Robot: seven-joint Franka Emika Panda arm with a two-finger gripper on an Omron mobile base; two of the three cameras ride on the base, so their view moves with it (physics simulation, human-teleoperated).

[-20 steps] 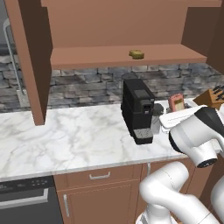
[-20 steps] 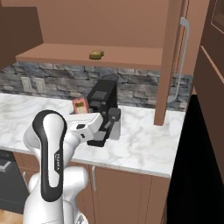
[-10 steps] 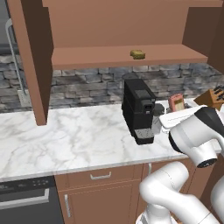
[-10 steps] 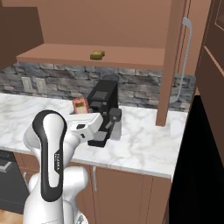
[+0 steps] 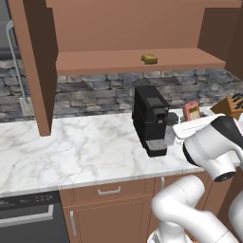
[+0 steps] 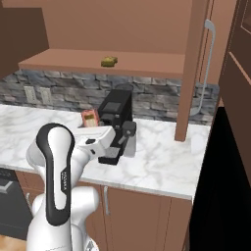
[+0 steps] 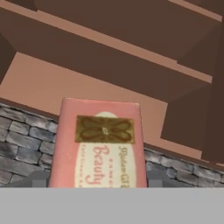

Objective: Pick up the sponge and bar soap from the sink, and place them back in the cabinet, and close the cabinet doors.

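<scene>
My gripper (image 5: 189, 119) is shut on the bar soap (image 5: 191, 110), a pinkish-orange block held upright above the counter, just right of the coffee machine. The same bar soap (image 6: 89, 117) stands up from the gripper (image 6: 91, 126) in the right base view. In the hand view the bar soap (image 7: 99, 144) faces the underside of the cabinet shelf. The sponge (image 5: 149, 59), yellow with an olive face, lies on the inner shelf of the cabinet (image 5: 104, 62), also the sponge (image 6: 109, 61). Both cabinet doors (image 5: 33, 61) (image 6: 192, 68) stand open. The sink is out of view.
A black coffee machine (image 5: 150, 118) stands on the marble counter (image 5: 71, 152) right beside my hand. A wooden knife block (image 5: 231, 105) sits at the far right. The stone backsplash (image 5: 90, 95) runs behind. Base cabinets and a dark appliance (image 5: 26, 213) lie below the counter.
The views have drifted very slightly. The arm, the bar soap in the gripper and the sponge on the shelf keep their places.
</scene>
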